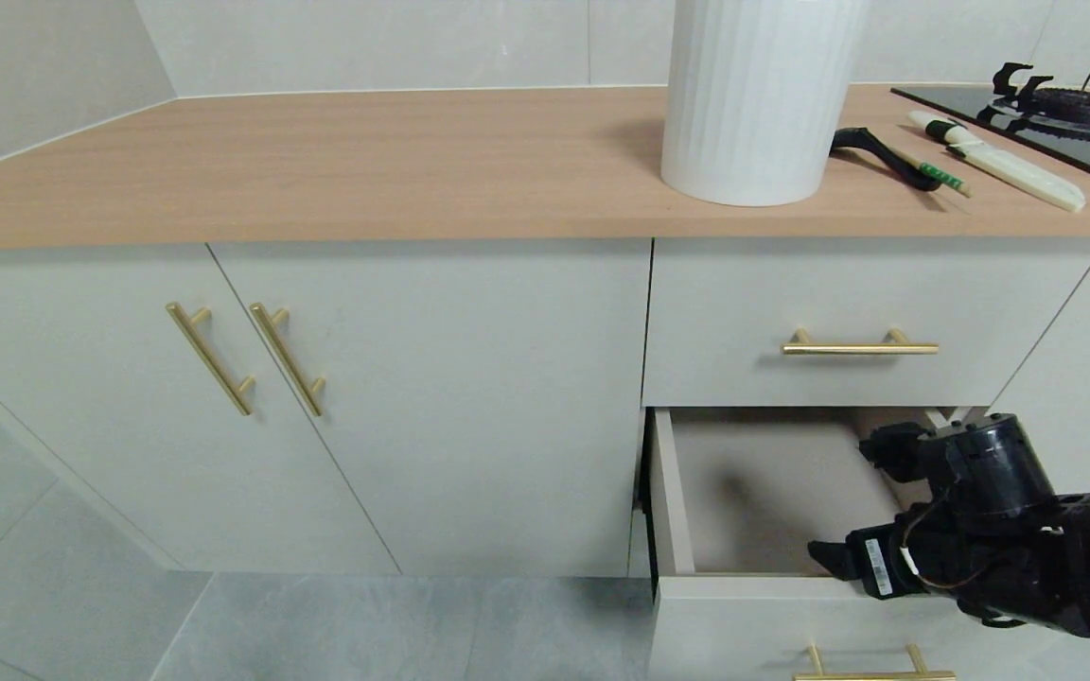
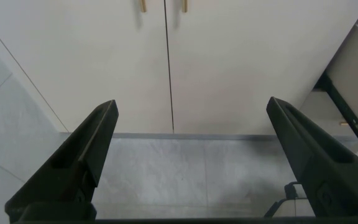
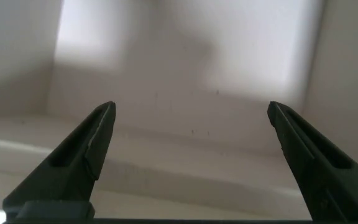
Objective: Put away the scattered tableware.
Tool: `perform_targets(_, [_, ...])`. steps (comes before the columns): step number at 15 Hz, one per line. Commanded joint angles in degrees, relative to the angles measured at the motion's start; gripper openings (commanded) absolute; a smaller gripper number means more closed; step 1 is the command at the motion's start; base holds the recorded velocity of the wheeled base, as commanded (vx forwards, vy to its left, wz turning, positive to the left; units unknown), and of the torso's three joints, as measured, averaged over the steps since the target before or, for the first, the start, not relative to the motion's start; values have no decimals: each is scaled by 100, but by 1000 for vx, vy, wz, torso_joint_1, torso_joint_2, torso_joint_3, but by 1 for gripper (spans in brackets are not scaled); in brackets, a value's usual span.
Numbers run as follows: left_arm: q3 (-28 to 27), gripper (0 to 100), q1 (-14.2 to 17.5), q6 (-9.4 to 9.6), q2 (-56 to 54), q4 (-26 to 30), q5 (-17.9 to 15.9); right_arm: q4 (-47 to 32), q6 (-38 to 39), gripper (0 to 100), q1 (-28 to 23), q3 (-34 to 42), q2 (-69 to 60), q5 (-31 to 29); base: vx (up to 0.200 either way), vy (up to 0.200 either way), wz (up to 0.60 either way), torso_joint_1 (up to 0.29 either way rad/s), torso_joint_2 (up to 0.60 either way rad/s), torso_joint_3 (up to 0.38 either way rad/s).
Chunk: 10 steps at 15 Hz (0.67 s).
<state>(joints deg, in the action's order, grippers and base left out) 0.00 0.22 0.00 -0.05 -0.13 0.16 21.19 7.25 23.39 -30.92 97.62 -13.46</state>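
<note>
On the wooden counter (image 1: pixel 318 170), at the right, lie a black-handled utensil (image 1: pixel 876 151), a thin stick with a green band (image 1: pixel 938 176) and a white knife-shaped piece (image 1: pixel 1004 164). Below them the lower drawer (image 1: pixel 673 497) is pulled out, and the part of its inside that I can see is bare. My right gripper (image 1: pixel 838 497) hangs open over the drawer's front right part, holding nothing; in the right wrist view the gripper (image 3: pixel 190 109) faces the drawer's pale inside. My left gripper (image 2: pixel 191 104) is open and holds nothing, low in front of the cabinet doors (image 2: pixel 166 62).
A tall white ribbed container (image 1: pixel 753 95) stands on the counter beside the utensils. A black gas hob (image 1: pixel 1065 113) sits at the far right. A shut drawer with a gold handle (image 1: pixel 859 347) is above the pulled-out one. Grey tiled floor (image 1: pixel 365 624) lies before the cabinets.
</note>
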Motion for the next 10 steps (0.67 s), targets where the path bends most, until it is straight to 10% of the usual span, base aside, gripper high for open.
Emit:
perform_targets(1, [0, 100, 4, 0, 5, -4, 2, -756, -119, 100, 34, -196, -393, 133, 0, 0, 0, 0, 0, 0])
perform_targets(10, [0, 100, 4, 0, 5, -4, 2, -3288, -875, 100, 350, -424, -701, 230, 0, 0, 0, 0, 0, 0])
